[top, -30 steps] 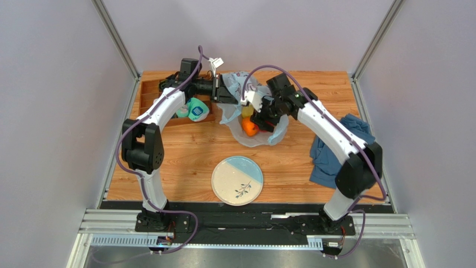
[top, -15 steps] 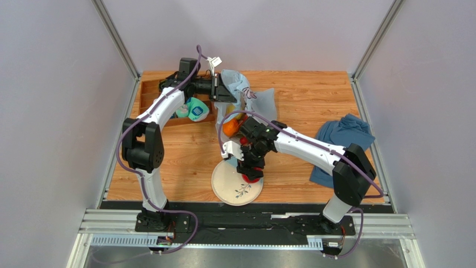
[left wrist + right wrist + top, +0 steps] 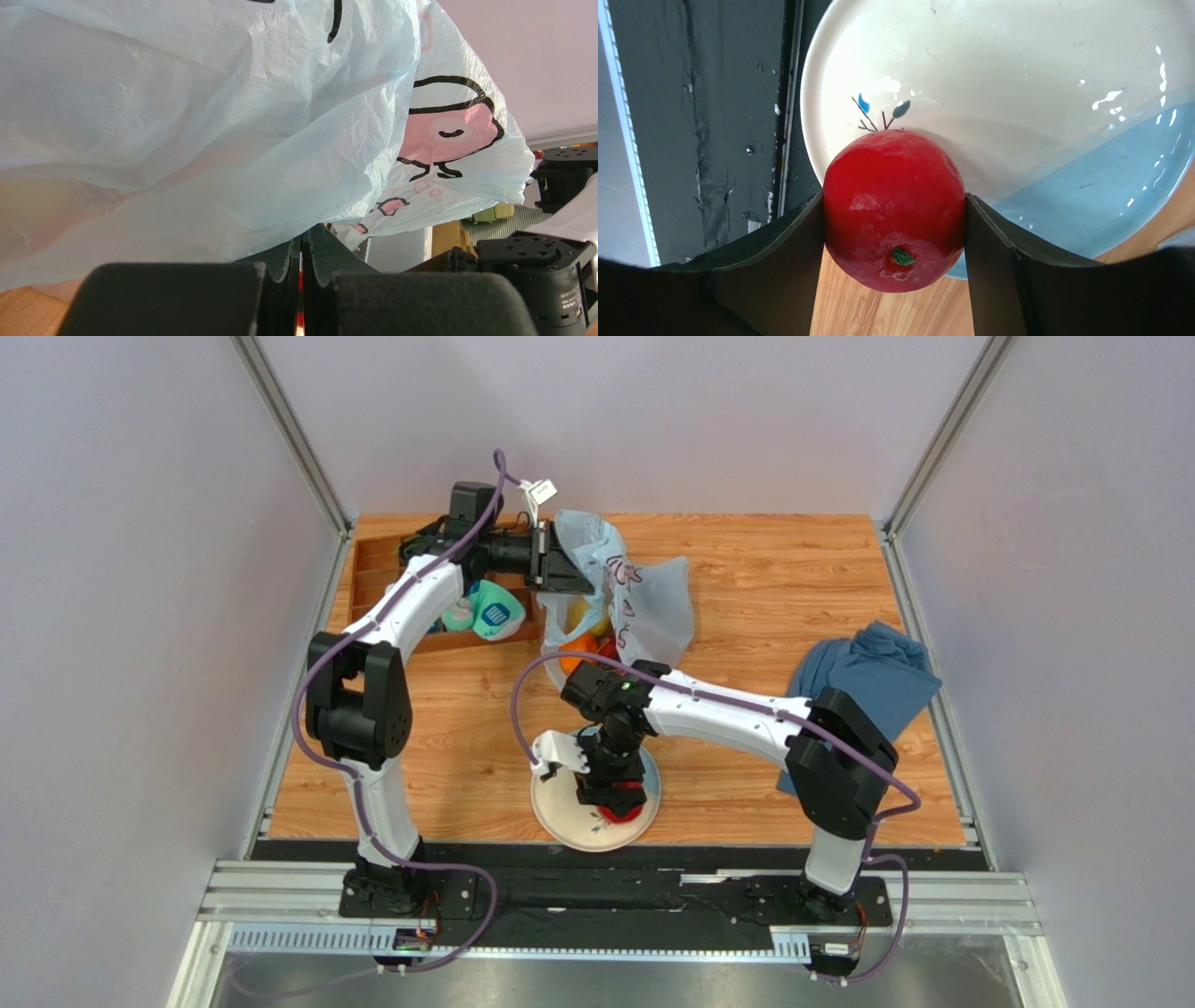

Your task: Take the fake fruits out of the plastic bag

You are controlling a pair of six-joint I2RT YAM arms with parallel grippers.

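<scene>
The pale-blue plastic bag point(image 3: 617, 595) with pink and dark cartoon prints hangs at the back middle of the table. My left gripper point(image 3: 572, 560) is shut on its upper edge and holds it up; the bag fills the left wrist view point(image 3: 210, 119). An orange fruit point(image 3: 586, 647) shows through the bag's lower part. My right gripper point(image 3: 615, 795) is shut on a red apple point(image 3: 894, 208) and holds it over the near edge of the plate point(image 3: 561, 809). In the right wrist view the apple sits between both fingers point(image 3: 787, 252), above the white-and-blue plate point(image 3: 1046, 91).
A wooden tray point(image 3: 376, 574) at the back left holds teal-and-white rolled socks point(image 3: 491, 612). A dark-blue cloth point(image 3: 849, 703) lies at the right edge. The table's near edge and a black rail point(image 3: 617, 896) lie just below the plate.
My right arm has carried the red apple from the bag down to over the plate. The bag's right side has drawn in to the left. The left arm has stayed put.
</scene>
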